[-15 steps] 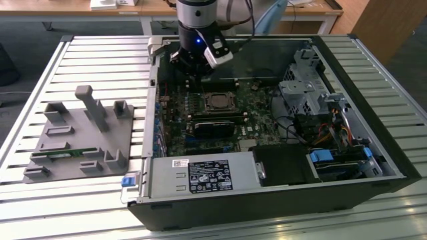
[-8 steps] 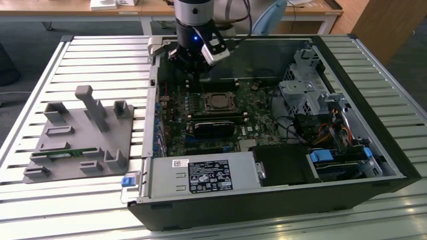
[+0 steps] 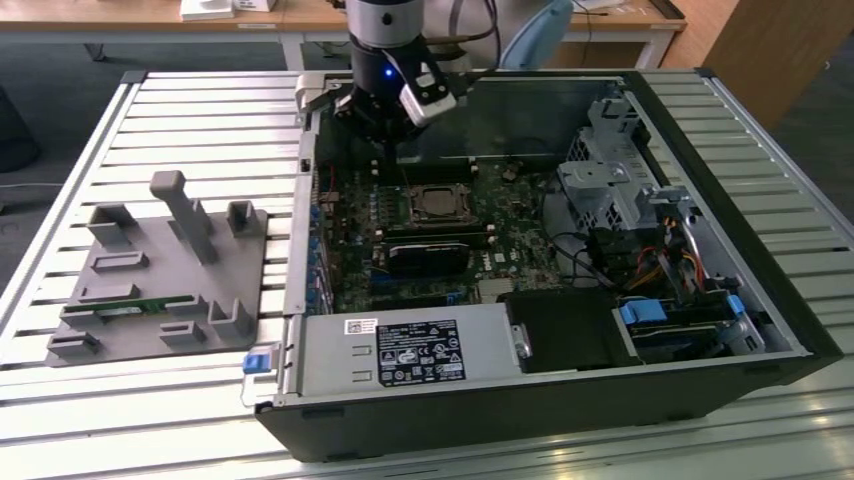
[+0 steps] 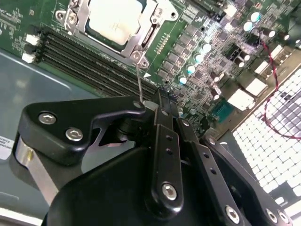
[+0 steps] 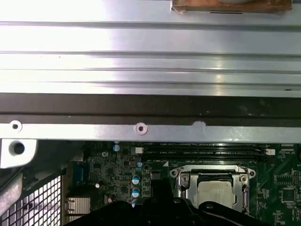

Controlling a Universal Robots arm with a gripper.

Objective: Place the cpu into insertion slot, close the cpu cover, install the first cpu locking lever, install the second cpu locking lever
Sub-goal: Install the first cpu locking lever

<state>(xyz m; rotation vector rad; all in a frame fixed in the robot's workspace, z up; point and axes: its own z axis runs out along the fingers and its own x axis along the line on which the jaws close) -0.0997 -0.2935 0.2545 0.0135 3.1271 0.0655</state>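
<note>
The cpu point(image 4: 115, 19) lies flat in the insertion slot point(image 3: 454, 212) on the green board, its silver top showing through the cut-out of the cpu cover point(image 4: 77, 21), which lies down around it. The same chip point(image 5: 215, 192) sits inside the frame in the first wrist view. A thin wire locking lever point(image 4: 139, 82) stands up from the socket's corner to my fingertips. My gripper point(image 4: 155, 104) hangs just beside the socket, fingers together at the lever's upper end. In the exterior view the gripper point(image 3: 388, 135) is over the case's far side, behind the socket.
Long black memory slots point(image 4: 84, 61) run beside the socket. A black card point(image 3: 427, 255) lies nearer, then the power supply point(image 3: 407, 352). A drive cage point(image 3: 614, 190) and cables fill the exterior view's right. A grey fixture plate point(image 3: 160, 270) sits outside the case. A red wire point(image 4: 275, 89) loops nearby.
</note>
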